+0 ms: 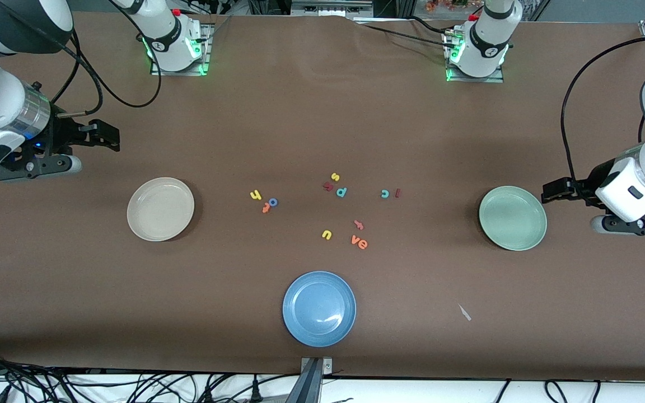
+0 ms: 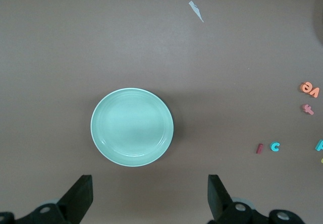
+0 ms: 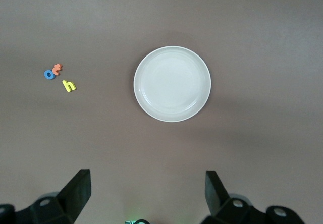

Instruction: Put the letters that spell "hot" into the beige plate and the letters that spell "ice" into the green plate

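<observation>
Nearest you, toward the table's [image 1: 76, 313] front edge, sits a round blue plate [image 1: 319, 308]. Farther in, mid-table, you see orange e [image 1: 363, 244], yellow h [image 1: 255, 195], blue o [image 1: 273, 202], orange t [image 1: 266, 209], teal c [image 1: 384, 193], red i [image 1: 397, 193]. Round beige plate [image 1: 160, 209] and mint-green plate [image 1: 513, 218] lie toward opposite ends, bare. Your left gripper [image 1: 551, 192] and right gripper [image 1: 111, 137] hover wide open, holding nothing.

Teal A [image 2: 319, 145] cut by frame edge; salmon letter [image 1: 359, 225] unreadable.
</observation>
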Robot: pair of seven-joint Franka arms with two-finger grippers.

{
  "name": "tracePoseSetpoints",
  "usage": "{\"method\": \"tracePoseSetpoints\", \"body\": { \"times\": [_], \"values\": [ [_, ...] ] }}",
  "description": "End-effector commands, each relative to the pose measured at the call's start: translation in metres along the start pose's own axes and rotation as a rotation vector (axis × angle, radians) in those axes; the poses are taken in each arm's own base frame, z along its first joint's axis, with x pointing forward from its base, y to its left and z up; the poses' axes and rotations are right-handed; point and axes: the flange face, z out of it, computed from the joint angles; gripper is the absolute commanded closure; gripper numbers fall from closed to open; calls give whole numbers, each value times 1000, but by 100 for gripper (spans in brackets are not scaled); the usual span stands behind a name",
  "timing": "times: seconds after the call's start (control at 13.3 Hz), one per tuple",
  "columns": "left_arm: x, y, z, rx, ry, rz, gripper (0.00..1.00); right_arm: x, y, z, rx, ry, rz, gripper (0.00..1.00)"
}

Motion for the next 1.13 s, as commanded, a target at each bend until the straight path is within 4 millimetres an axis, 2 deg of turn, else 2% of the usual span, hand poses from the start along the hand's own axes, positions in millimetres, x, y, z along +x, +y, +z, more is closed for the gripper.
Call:
{"method": "tracePoseSetpoints", "body": {
  "times": [0.0, 1.06],
  "values": [
    [0, -2, -3, 3, 7, 17, 0, -3, 1, -6, 23, -4, -9, 0],
    [0, -2, -3, 3, 7, 17, 0, -1, -1, -3, 39, -6, -6, 0]
  ]
}}
